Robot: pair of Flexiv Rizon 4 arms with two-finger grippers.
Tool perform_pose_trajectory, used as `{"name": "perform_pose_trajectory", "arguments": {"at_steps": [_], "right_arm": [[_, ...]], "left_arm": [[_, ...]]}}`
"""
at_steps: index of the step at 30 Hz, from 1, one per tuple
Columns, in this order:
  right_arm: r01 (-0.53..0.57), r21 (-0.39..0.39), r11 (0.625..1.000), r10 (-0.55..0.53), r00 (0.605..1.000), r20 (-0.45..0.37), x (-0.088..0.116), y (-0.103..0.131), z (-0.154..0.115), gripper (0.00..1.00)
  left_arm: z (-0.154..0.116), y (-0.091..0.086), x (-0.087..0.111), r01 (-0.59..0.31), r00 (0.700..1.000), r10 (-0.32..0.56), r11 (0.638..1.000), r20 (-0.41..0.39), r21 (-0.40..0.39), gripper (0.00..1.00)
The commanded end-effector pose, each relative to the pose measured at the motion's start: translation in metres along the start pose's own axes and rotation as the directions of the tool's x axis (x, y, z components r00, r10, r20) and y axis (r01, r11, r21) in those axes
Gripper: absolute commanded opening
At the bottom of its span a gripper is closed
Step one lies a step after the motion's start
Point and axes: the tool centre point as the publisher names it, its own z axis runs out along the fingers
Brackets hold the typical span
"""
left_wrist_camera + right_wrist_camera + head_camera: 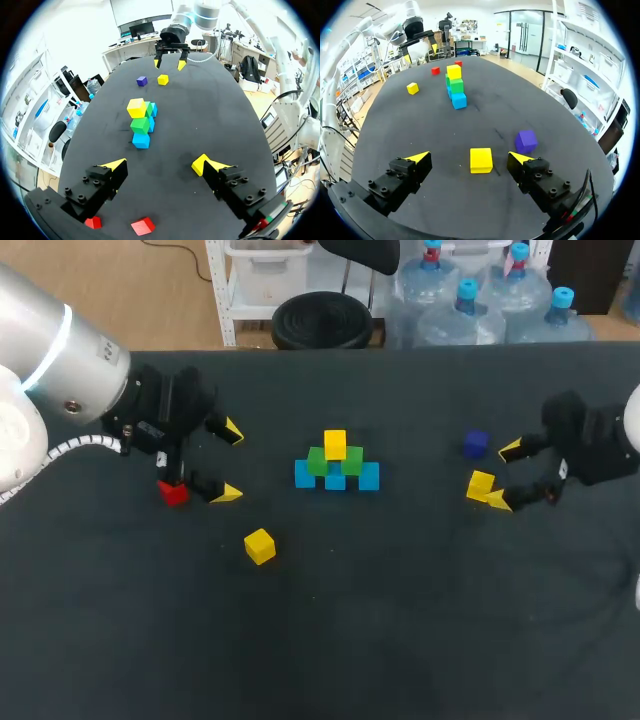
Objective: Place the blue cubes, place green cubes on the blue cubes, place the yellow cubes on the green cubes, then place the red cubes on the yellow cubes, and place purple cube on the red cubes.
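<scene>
Dark tabletop [400, 620]. Left arm [60, 390] comes in low at the left, left gripper [230, 462] tilted down and pointing at centre, fingers [229, 430] wide apart and empty, red cube [173, 491] beside it. Right gripper [505, 475] is low at the right, fingers [510, 448] apart, near yellow cube [481, 485] just ahead between the tips, purple cube [476, 444] close by. In the centre, blue cubes [336, 478] carry green cubes [335, 460] and a top yellow cube [335, 444]. Loose yellow cube [259, 545] lies apart.

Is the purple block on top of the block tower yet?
No, the purple cube lies apart from the stack, near the right gripper, and a yellow cube is on top.

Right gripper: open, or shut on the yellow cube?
Open: the right gripper has its fingers spread, with the yellow cube between them, touching neither.
</scene>
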Motion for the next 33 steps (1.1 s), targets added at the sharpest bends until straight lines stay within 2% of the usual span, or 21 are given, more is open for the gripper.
{"name": "perform_pose_trajectory", "arguments": {"at_steps": [1, 4, 13, 15, 17, 28, 32, 33], "right_arm": [[0.0, -0.013, 1.0, 0.001, 1.0, 0.011, 0.003, -0.008, 0.009, 0.96], [-0.001, -0.027, 1.0, 0.001, 1.0, 0.01, 0.005, -0.011, 0.016, 0.96], [-0.001, -0.046, 0.999, 0.001, 1.0, 0.002, 0.01, -0.017, 0.026, 0.86], [-0.002, -0.047, 0.999, 0.003, 1.0, 0.001, 0.011, -0.017, 0.027, 0.77], [-0.003, -0.048, 0.999, 0.003, 1.0, 0.0, 0.011, -0.017, 0.027, 0.73], [-0.02, -0.053, 0.998, 0.02, 1.0, -0.001, 0.016, -0.013, 0.029, 0.69], [-0.022, -0.056, 0.998, 0.022, 1.0, -0.001, 0.017, -0.012, 0.03, 0.59], [-0.023, -0.057, 0.998, 0.023, 1.0, -0.001, 0.017, -0.012, 0.03, 0.52]], "left_arm": [[0.0, 0.0, 0.001, -0.003, 1.0, 0.003, 1.0, 0.005, -0.001, 1.0], [0.0, 0.0, 0.001, -0.003, 1.0, 0.003, 1.0, 0.005, -0.001, 1.0], [0.0, 0.0, 0.001, -0.003, 1.0, 0.003, 1.0, 0.005, -0.001, 1.0], [0.0, 0.0, 0.001, -0.003, 1.0, 0.003, 1.0, 0.005, -0.001, 1.0], [0.0, 0.0, 0.001, -0.003, 1.0, 0.003, 1.0, 0.005, -0.001, 1.0], [0.0, 0.0, 0.001, -0.003, 1.0, 0.003, 1.0, 0.005, -0.001, 1.0], [0.0, 0.0, 0.001, -0.003, 1.0, 0.003, 1.0, 0.005, -0.001, 1.0], [0.0, 0.0, 0.001, -0.003, 1.0, 0.003, 1.0, 0.005, -0.001, 1.0]]}}
